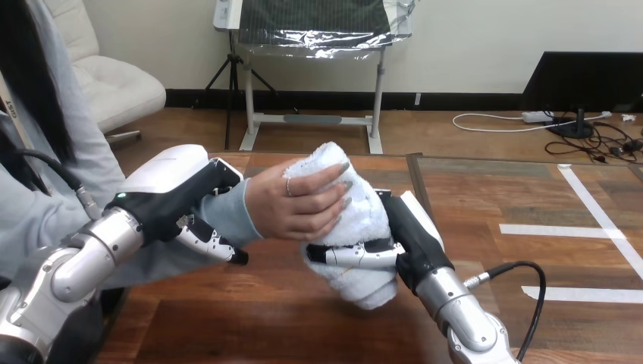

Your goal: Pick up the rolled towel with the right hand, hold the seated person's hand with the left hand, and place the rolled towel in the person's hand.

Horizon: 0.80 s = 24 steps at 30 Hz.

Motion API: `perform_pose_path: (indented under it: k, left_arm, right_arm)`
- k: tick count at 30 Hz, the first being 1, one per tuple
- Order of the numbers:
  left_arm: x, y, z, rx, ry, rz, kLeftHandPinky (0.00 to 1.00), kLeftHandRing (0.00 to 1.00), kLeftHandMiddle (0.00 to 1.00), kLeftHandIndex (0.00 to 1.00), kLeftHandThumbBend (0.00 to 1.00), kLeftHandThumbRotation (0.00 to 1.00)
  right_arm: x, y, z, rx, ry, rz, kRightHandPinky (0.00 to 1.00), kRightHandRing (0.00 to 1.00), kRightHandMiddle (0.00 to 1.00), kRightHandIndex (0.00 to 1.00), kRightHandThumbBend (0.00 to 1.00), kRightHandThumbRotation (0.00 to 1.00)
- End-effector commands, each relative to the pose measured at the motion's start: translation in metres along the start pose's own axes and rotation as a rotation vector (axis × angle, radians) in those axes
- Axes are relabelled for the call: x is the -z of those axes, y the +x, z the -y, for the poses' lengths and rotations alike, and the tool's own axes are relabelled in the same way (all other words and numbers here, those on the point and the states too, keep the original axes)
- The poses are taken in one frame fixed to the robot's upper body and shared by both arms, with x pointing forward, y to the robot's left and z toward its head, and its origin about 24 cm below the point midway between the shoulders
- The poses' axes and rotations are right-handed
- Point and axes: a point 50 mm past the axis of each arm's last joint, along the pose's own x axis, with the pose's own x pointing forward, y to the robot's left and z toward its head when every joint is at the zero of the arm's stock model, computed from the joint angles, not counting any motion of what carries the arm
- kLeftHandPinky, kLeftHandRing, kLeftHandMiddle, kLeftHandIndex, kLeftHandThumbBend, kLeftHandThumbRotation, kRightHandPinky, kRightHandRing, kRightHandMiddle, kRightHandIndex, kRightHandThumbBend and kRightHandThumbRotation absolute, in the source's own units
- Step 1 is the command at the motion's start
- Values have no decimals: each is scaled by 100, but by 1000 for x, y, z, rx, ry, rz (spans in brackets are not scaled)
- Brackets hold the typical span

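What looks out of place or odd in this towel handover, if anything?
Nothing stands out. The rolled towel sits tilted but intact, the right hand curled round its lower part and the person's hand resting over its top. The left hand clasps the person's wrist. No spill on the table.

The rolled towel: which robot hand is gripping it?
The right hand, fingers curled round the rolled towel; the left hand grips the person's wrist instead.
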Motion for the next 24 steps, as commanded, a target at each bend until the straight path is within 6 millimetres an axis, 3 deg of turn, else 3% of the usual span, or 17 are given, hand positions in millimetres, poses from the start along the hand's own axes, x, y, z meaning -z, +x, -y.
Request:
perform_pose_path:
  k: [1, 10, 19, 24]
  left_arm:
    - [-42, 31, -46, -177, 29, 206, 21, 27, 34, 35, 80, 0]
    - [-39, 29, -46, -171, 25, 193, 24, 30, 37, 39, 81, 0]
    - [-36, 23, -46, -173, 40, 174, 36, 43, 49, 52, 82, 6]
    - [-34, 20, -46, -171, 57, 157, 46, 52, 57, 61, 84, 13]
  right_arm:
    - [-43, 31, -12, -102, -87, 145, 26, 31, 40, 46, 83, 0]
    - [-41, 31, -10, -105, -97, 133, 33, 39, 47, 50, 87, 0]
    - [-38, 31, -8, -104, -115, 96, 45, 52, 58, 61, 89, 1]
    - [-37, 31, -6, -103, -124, 88, 54, 62, 66, 69, 89, 12]
